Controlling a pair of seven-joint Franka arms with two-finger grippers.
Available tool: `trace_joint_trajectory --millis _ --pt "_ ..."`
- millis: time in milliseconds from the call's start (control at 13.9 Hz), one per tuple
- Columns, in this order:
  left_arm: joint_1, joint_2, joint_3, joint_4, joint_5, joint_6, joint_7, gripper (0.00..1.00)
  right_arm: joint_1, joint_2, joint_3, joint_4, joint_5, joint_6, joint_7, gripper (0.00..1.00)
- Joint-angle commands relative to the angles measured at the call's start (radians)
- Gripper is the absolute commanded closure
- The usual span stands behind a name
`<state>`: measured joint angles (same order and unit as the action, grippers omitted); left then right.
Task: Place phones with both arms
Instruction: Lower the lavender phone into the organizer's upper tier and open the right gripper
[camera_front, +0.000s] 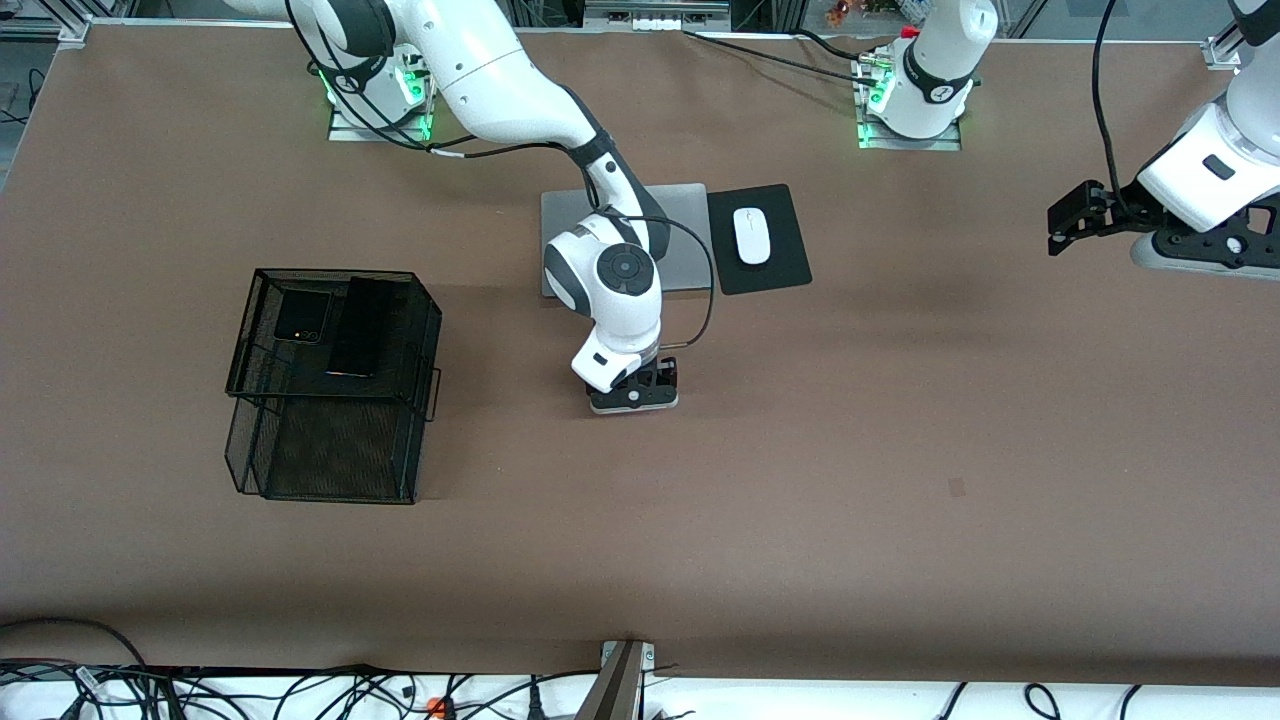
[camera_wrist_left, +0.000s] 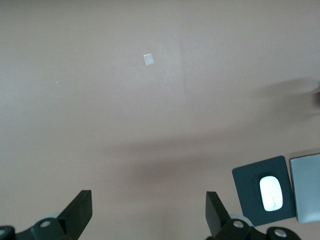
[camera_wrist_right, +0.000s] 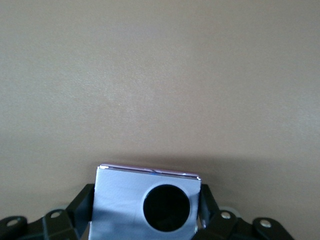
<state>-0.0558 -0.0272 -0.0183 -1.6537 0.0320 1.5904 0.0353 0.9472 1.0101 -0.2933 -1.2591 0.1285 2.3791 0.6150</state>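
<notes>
Lilac flip phone (camera_wrist_right: 145, 205) between right gripper (camera_front: 640, 392) fingers (camera_wrist_right: 206, 200), bare table (camera_front: 900, 450) around

You can't really see the lilac flip phone (camera_wrist_right: 146, 205) from the front camera, since the right arm's wrist and the right gripper (camera_front: 634, 392) sit right over it. In the right wrist view its lower part runs off the picture, so only one round lens shows. The right gripper is clipped there too, just the fingertips (camera_wrist_left: 80, 207) poking in. The laptop (camera_front: 680, 235) is half covered by the right arm.
</notes>
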Motion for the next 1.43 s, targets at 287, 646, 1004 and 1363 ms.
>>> trace_joint_trajectory --millis 287,646,1004,1363 --pt "0.008 0.004 -0.008 0.074 -0.017 -0.047 -0.046 0.0 -0.115 -0.283 -0.072 -0.01 0.01 -0.398 -0.281 0.66" --pt "0.007 0.012 -0.006 0.092 -0.017 -0.043 -0.06 0.0 -0.364 -0.37 -0.114 -0.016 0.016 -0.557 -0.691 0.66" --pt "0.008 0.003 -0.006 0.081 -0.017 -0.047 -0.06 0.0 -0.543 -0.332 -0.122 -0.022 0.016 -0.482 -0.767 0.66" --pt "0.007 0.01 -0.006 0.086 -0.017 -0.05 -0.064 0.0 -0.556 -0.286 -0.11 -0.126 0.051 -0.243 -0.75 0.65"
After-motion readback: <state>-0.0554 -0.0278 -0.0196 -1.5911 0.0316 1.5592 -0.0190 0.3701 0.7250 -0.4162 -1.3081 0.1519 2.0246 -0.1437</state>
